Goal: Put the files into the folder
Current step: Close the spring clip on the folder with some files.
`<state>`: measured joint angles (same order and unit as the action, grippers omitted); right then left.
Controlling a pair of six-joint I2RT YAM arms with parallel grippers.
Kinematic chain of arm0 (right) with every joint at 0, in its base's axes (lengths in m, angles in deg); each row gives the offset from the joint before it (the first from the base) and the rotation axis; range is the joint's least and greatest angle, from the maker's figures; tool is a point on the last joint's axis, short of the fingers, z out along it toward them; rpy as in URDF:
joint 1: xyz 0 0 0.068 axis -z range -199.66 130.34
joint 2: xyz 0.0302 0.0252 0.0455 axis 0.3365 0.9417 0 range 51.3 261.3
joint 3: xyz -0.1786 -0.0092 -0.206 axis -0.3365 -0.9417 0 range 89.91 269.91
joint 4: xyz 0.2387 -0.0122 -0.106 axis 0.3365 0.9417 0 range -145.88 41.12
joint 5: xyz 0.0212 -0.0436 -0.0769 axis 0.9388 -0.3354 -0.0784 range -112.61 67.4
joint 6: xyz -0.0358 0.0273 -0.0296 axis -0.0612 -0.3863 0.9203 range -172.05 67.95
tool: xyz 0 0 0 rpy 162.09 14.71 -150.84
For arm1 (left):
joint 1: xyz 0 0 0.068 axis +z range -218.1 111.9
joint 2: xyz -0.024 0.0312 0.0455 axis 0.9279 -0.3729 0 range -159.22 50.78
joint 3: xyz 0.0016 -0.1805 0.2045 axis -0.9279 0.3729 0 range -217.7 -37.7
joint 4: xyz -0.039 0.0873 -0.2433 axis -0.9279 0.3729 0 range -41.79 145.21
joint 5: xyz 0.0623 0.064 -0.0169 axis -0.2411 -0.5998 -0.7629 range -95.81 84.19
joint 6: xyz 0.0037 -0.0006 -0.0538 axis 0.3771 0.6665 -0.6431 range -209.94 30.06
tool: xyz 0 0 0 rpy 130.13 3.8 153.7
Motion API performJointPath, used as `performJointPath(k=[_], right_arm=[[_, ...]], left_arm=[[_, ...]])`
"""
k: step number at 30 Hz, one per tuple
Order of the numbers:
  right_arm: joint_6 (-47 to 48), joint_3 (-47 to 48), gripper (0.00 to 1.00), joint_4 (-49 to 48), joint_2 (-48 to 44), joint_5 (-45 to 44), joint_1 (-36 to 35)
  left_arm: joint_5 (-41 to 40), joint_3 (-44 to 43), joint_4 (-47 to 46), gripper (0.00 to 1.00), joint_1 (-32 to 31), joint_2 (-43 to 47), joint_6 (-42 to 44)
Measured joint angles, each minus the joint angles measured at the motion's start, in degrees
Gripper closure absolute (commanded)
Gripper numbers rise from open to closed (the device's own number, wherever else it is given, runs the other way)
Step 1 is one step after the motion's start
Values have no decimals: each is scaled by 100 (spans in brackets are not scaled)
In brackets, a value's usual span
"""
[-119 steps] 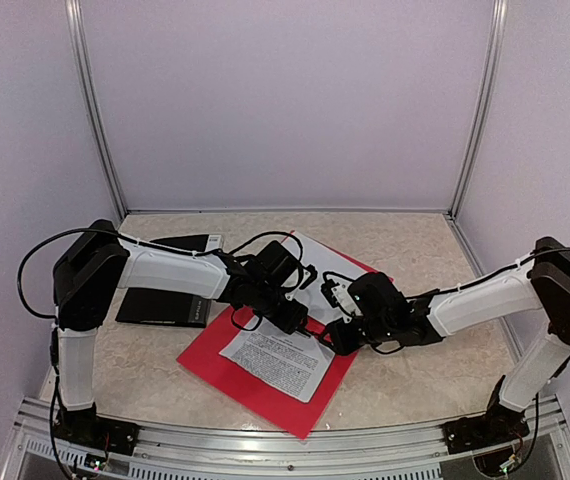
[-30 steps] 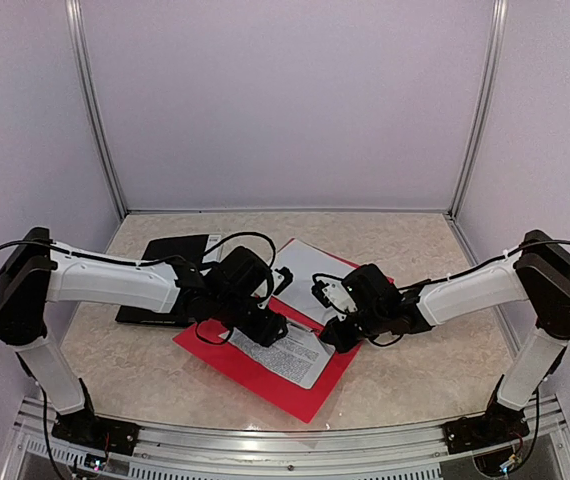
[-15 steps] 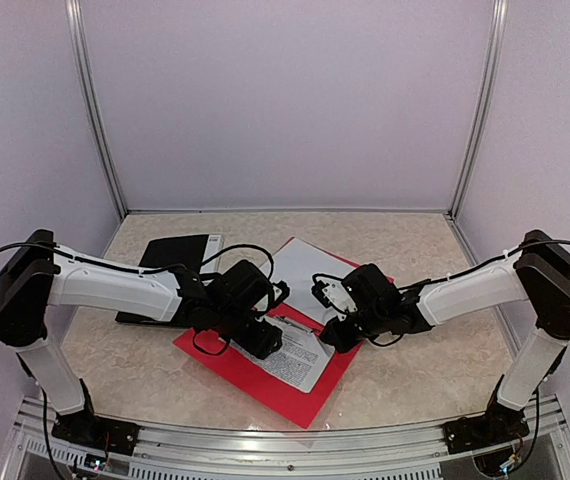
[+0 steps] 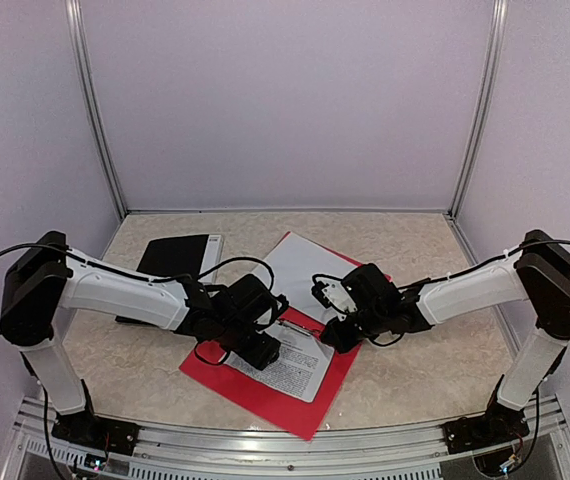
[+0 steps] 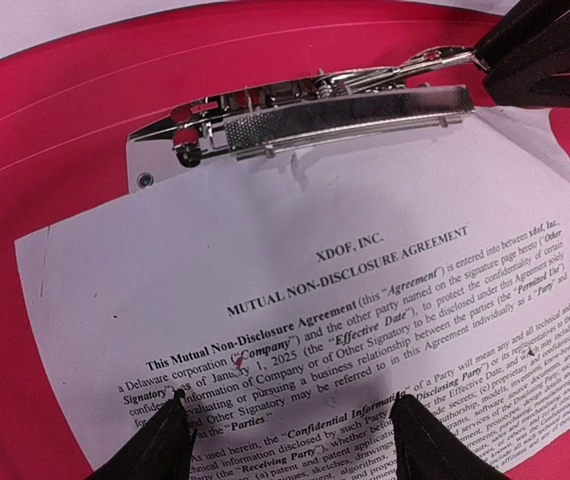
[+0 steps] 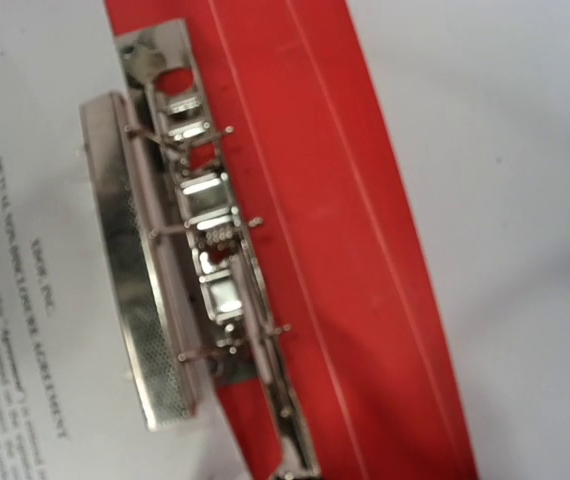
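Your left gripper point(image 5: 285, 425) gapes wide, fingertips point(image 5: 165, 445) resting on the printed white paper sheet point(image 5: 345, 300) lying in the open red folder point(image 5: 55, 160), top edge at the silver metal clip point(image 5: 345, 115). At the clip's lever, your right gripper point(image 4: 329, 337) touches it; it is all but shut.

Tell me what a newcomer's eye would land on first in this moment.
The open red folder at the table's near middle stands out. A printed sheet headed Mutual Non-Disclosure Agreement lies in it, its top edge at the metal clip. Both arms converge there: the left gripper, fingers spread, is over the sheet's text, and the right gripper is at the clip's end.
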<state>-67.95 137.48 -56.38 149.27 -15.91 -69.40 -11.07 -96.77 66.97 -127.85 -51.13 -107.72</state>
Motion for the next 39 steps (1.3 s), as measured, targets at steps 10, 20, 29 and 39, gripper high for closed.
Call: performJointPath(k=[10, 20, 29, 39], right_arm=[[2, 127, 94, 170, -7, 20, 0], [2, 271, 93, 341, -59, 20, -15], [11, 490, 93, 549, -72, -9, -63], [59, 758, 92, 713, -81, -35, -142]], left_arm=[[-76, 122, -87, 36, -44, -96, -63], [-188, 221, -254, 36, -85, -122, -142], [-280, 249, -310, 36, -114, -125, -151], [-334, 269, -332, 36, -138, -125, -151]])
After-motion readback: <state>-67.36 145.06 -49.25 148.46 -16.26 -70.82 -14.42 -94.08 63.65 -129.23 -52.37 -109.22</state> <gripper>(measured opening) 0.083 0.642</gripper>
